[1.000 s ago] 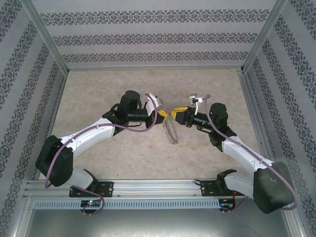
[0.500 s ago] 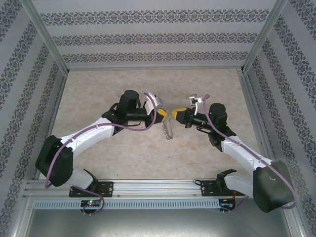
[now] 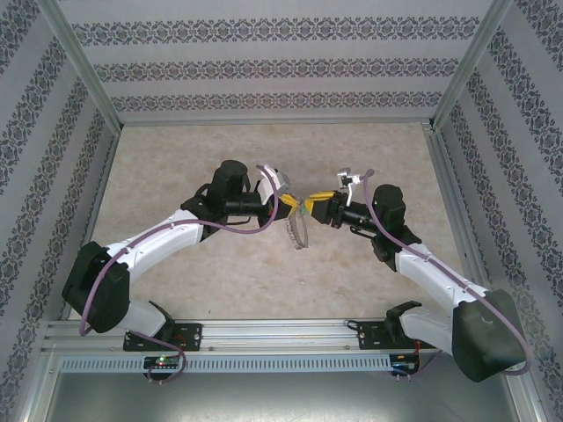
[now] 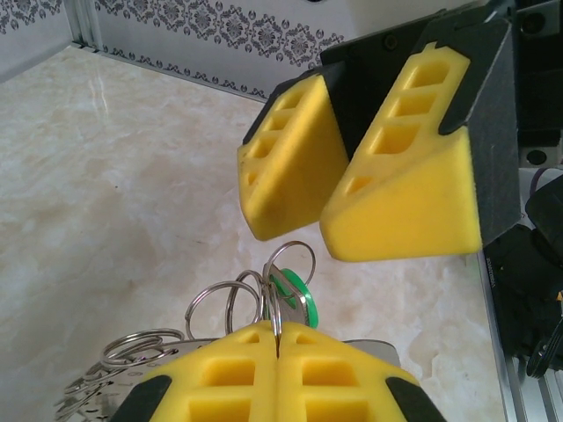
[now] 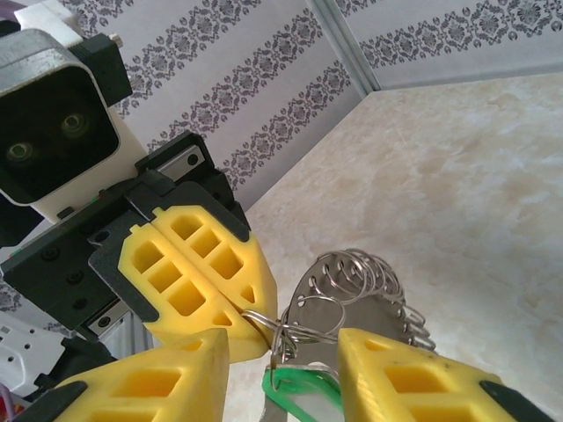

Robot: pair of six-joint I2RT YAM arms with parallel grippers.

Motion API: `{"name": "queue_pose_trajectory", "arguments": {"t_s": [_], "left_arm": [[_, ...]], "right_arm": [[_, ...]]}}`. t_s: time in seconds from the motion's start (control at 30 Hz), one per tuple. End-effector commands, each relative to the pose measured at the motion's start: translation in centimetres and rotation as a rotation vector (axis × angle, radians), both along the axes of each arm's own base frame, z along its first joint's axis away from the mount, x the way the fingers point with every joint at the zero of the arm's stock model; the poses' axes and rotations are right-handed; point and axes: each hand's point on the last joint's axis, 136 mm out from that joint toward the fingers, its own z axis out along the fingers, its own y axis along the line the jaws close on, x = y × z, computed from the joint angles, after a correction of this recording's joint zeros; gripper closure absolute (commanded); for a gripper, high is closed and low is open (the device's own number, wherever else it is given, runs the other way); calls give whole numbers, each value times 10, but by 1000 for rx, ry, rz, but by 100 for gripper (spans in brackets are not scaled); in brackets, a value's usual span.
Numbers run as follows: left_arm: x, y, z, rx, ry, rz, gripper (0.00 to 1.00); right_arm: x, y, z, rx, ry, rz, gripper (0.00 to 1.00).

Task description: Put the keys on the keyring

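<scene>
**Ring pinched and held out, key sitting in the open gap**

Your left fingers (image 4: 277,369) were pressed flat together, pinching one thin wire loop of the keyring (image 5: 368,280). The rest of the ring, with its fringe of small silvery loops, hung from them toward the counter (image 3: 220,149). I could not tell whether it touched. By my reading, you held it that way so the loop stood steady and could be reached from the other side.

Your right fingers (image 3: 314,207) met the left ones nose to nose, spread apart and clamping nothing that I could see. The key (image 4: 293,286), green-headed, sat just beside the pinched loop. In the right wrist view its green head lay in the gap between the spread fingers. I could not tell whether it was already threaded or only caught among the loops. The spread was probably so you could close on the key head and work it along the wire.
</scene>
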Motion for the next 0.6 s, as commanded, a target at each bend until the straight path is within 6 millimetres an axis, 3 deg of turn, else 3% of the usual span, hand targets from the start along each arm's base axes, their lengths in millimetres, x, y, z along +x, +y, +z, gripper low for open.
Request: {"name": "queue_pose_trajectory", "arguments": {"t_s": [0.0,0.1,0.23,0.43,0.57], "left_arm": [[0,1,33,-56,-81,-22,100],[0,1,33,-56,-81,-21,100],[1,2,33,-58,-88,-13,100],[5,7,38,-77,-117,22,100],[6,7,38,-84,-116,21,100]], "right_arm": [[-1,8,10,8,-26,29,66],[-1,10,7,3,-17,33,76],[-1,9,1,-9,-3,28,100],[-2,8,-4,-13,27,31,100],[-10,17,-4,-2,45,107,100]]}}
